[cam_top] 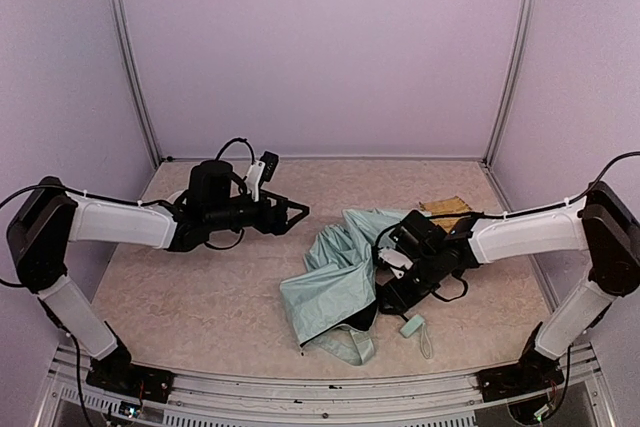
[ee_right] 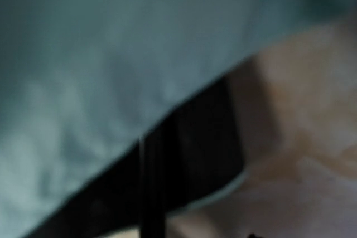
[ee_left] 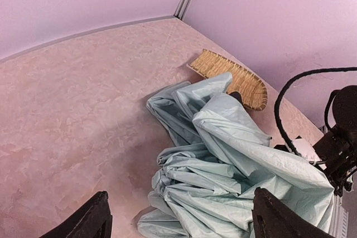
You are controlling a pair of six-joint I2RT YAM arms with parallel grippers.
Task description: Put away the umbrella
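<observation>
The umbrella [cam_top: 335, 277] lies collapsed mid-table, a crumpled heap of pale mint fabric [ee_left: 234, 165]. Its pale green handle [cam_top: 412, 327] rests on the table at the heap's near right side. My left gripper [cam_top: 298, 212] hovers left of the heap, open and empty; in the left wrist view its gripper [ee_left: 179, 204] frames the folds between two wide-apart fingers [ee_left: 97, 215]. My right gripper [cam_top: 392, 292] presses into the heap's right side. The blurred right wrist view shows mint fabric [ee_right: 100, 54], black underside [ee_right: 189, 154] and beige table top, with no fingers visible.
A woven straw tray [cam_top: 447, 209] lies behind the umbrella at the back right, also visible as a straw tray [ee_left: 234, 76] from the left wrist. Pale purple walls and metal corner posts enclose the table. The right arm's cable [ee_left: 290, 93] loops beside the fabric.
</observation>
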